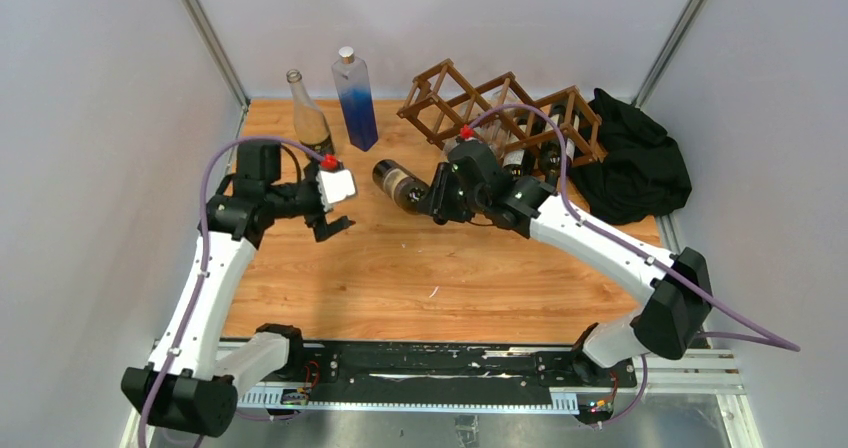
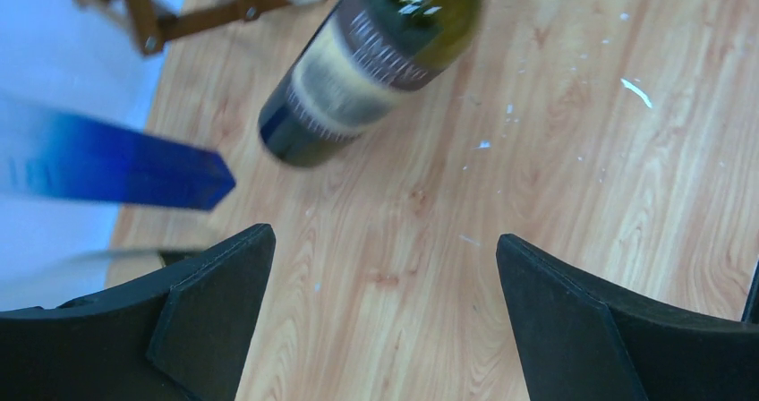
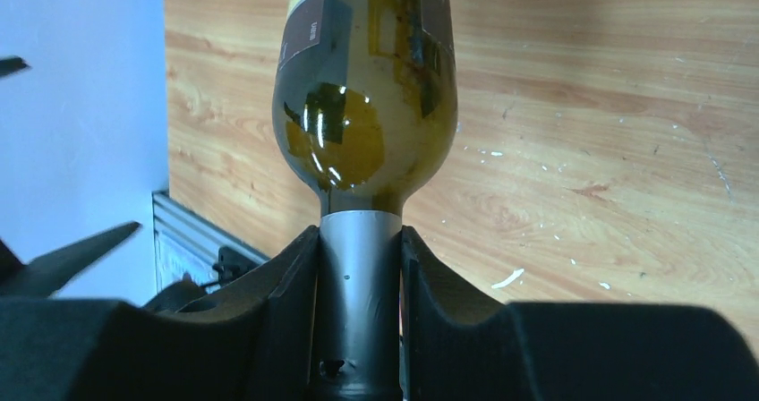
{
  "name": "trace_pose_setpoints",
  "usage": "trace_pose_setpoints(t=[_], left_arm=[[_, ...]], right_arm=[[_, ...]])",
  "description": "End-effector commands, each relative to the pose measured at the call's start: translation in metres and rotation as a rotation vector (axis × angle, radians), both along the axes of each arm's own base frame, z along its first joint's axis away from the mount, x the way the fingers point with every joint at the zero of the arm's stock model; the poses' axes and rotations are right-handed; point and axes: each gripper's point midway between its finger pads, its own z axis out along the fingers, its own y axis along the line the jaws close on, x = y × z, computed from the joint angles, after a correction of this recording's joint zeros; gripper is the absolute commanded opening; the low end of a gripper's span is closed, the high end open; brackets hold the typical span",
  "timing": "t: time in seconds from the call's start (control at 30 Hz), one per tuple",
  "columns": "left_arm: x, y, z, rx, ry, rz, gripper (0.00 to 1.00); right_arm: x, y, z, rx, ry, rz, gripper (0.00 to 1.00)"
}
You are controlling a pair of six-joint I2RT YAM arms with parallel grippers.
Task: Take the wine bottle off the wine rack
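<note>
My right gripper (image 1: 437,200) is shut on the grey foil neck of a dark green wine bottle (image 1: 400,184). It holds the bottle tilted, base lower than neck, above the wooden table, left of the brown lattice wine rack (image 1: 500,113). The right wrist view shows the neck (image 3: 360,276) clamped between the black fingers (image 3: 286,302), the body (image 3: 367,88) pointing away. My left gripper (image 1: 332,226) is open and empty, left of the bottle's base. The left wrist view shows the bottle (image 2: 376,61) ahead of the spread fingers (image 2: 215,302). Two more dark bottles (image 1: 530,153) lie in the rack.
A tall blue square bottle (image 1: 355,100) and a clear glass bottle (image 1: 308,118) stand at the back left. A black cloth heap (image 1: 635,163) lies right of the rack. Grey walls close in both sides. A corner of the rack (image 2: 161,7) shows in the left wrist view.
</note>
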Motion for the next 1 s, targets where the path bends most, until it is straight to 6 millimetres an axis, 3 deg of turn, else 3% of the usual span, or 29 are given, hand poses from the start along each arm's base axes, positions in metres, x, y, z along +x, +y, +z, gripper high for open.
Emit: trace_pose_setpoints(t=[0.0, 0.23, 0.53, 0.73, 0.8, 0.87, 0.93, 0.97], left_arm=[[-0.02, -0.023, 0.003, 0.092, -0.157, -0.155, 1.0], [-0.018, -0.052, 0.006, 0.087, -0.332, -0.182, 1.0], [-0.029, -0.073, -0.02, 0.117, -0.295, -0.257, 1.0], [-0.027, -0.08, -0.027, 0.124, -0.255, -0.271, 1.0], [-0.027, -0.081, -0.024, 0.114, -0.24, -0.27, 0.91], [-0.026, -0.083, -0.02, 0.101, -0.233, -0.261, 0.75], [-0.026, -0.083, -0.018, 0.09, -0.232, -0.25, 0.49], [-0.024, -0.083, -0.016, 0.08, -0.242, -0.238, 0.3]], right_arm=[[-0.016, 0.028, 0.055, 0.065, -0.091, 0.237, 0.0], [-0.051, 0.037, 0.065, 0.021, -0.073, 0.466, 0.0], [-0.084, 0.047, 0.091, 0.026, -0.102, 0.635, 0.0], [-0.1, 0.058, 0.09, 0.008, -0.1, 0.72, 0.0], [-0.098, 0.057, 0.09, -0.007, -0.111, 0.717, 0.0], [-0.095, 0.054, 0.091, -0.024, -0.126, 0.701, 0.01], [-0.092, 0.05, 0.094, -0.028, -0.146, 0.68, 0.17], [-0.09, 0.049, 0.098, -0.024, -0.162, 0.67, 0.32]])
